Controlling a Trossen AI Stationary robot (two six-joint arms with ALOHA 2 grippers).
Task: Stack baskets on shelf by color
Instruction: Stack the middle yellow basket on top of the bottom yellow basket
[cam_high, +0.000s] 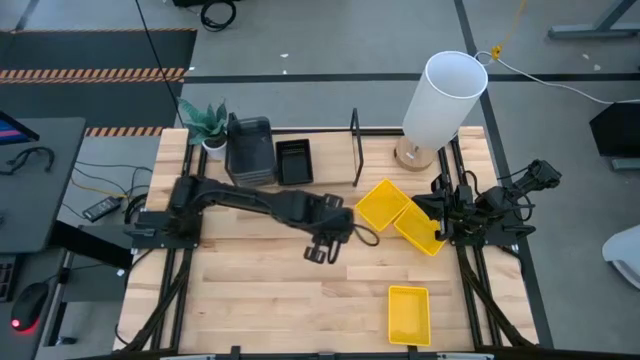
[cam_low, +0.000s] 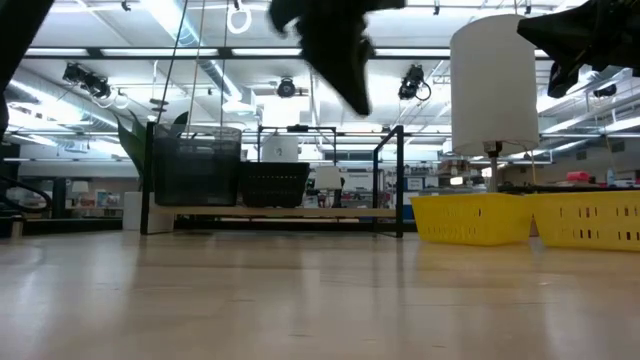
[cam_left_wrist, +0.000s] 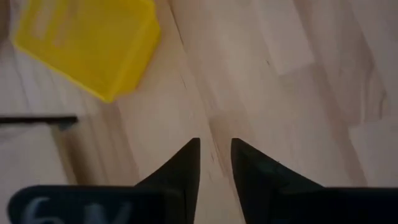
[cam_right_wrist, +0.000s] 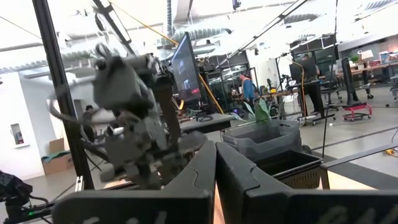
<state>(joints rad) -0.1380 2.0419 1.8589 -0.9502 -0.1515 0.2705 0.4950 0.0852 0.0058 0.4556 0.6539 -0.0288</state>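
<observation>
On the shelf (cam_high: 330, 183) at the far edge stand a stack of grey baskets (cam_high: 250, 150) and a black basket (cam_high: 293, 162) beside it; the low view shows the grey stack (cam_low: 195, 165) and the black one (cam_low: 275, 183). Two yellow baskets (cam_high: 383, 205) (cam_high: 420, 232) lie side by side on the table right of centre. A third yellow basket (cam_high: 408, 313) sits near the near edge. My left gripper (cam_high: 322, 250) hangs open over bare wood at mid-table, pointing down (cam_left_wrist: 216, 146). My right gripper (cam_right_wrist: 216, 149) is shut and raised at the right side (cam_high: 440, 205).
A tall white cylinder (cam_high: 440, 100) stands on a wooden base at the far right corner. A small potted plant (cam_high: 205, 125) stands at the shelf's left end. The shelf's black upright loop (cam_high: 355, 150) rises near the middle. Bare wood lies along the near left.
</observation>
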